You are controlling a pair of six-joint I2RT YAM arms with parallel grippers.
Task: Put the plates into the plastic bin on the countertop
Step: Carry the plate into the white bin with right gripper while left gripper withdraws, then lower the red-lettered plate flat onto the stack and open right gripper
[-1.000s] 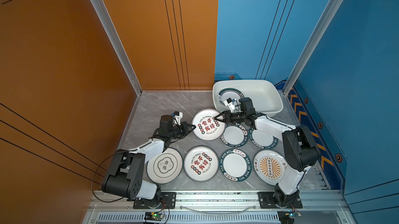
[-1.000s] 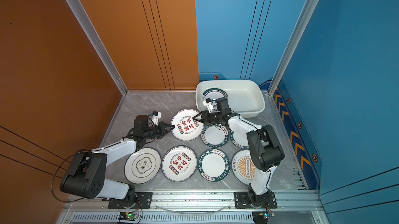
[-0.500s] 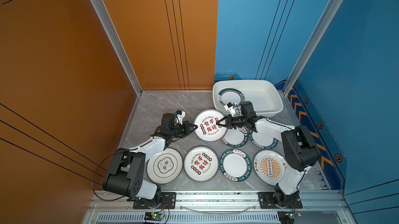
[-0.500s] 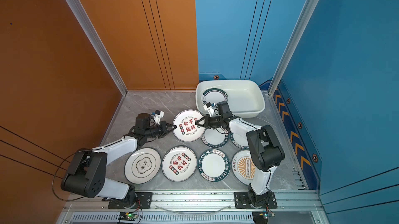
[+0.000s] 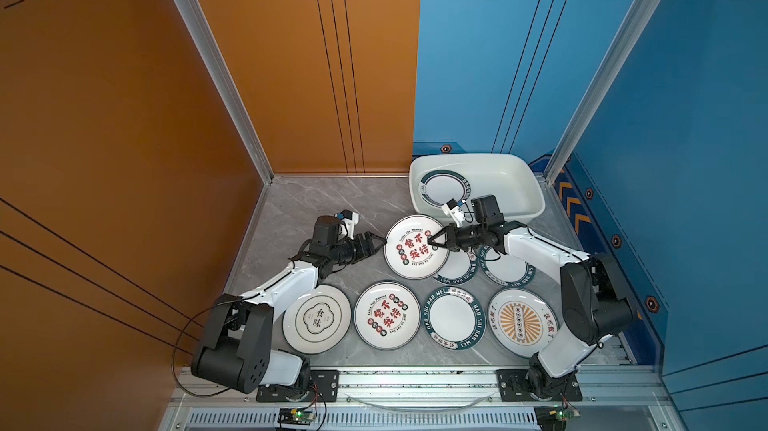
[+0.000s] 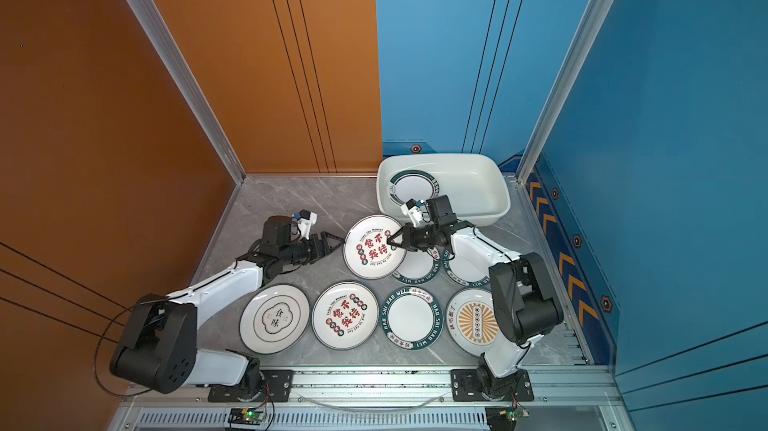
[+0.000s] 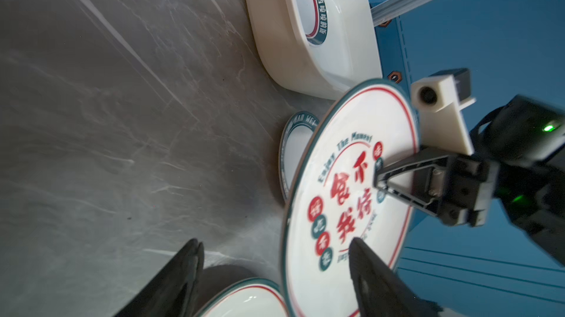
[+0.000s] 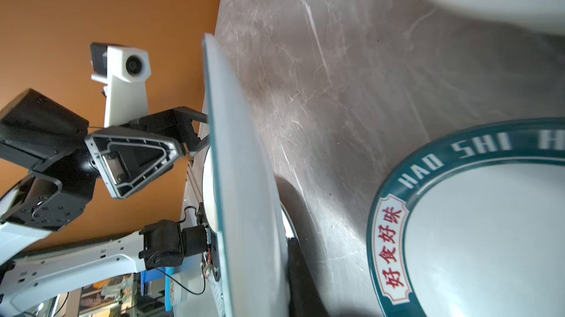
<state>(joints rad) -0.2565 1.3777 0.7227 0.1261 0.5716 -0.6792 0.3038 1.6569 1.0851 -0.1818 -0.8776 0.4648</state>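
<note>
Plate [image 5: 415, 247] with red lettering is held tilted off the surface [image 5: 316, 200], right by the bin [image 5: 524, 183], pinched at the rim by the right fingers [image 7: 397, 166]. Left fingers [image 7: 368, 271] are spread wide, just beside it.

Eight plates [image 5: 509, 273] were counted in both top views: four teal-rimmed plates [image 5: 454, 317], two red-lettered plates [image 5: 387, 314], one sunburst plate [image 5: 521, 322] and one emblem plate [image 5: 318, 318]. There was one white bin [image 5: 503, 183], one grey table [image 5: 316, 204] and two arms [image 5: 286, 283] carrying two tools, the left tool [image 5: 379, 242] and the right tool [image 5: 431, 240].
</note>
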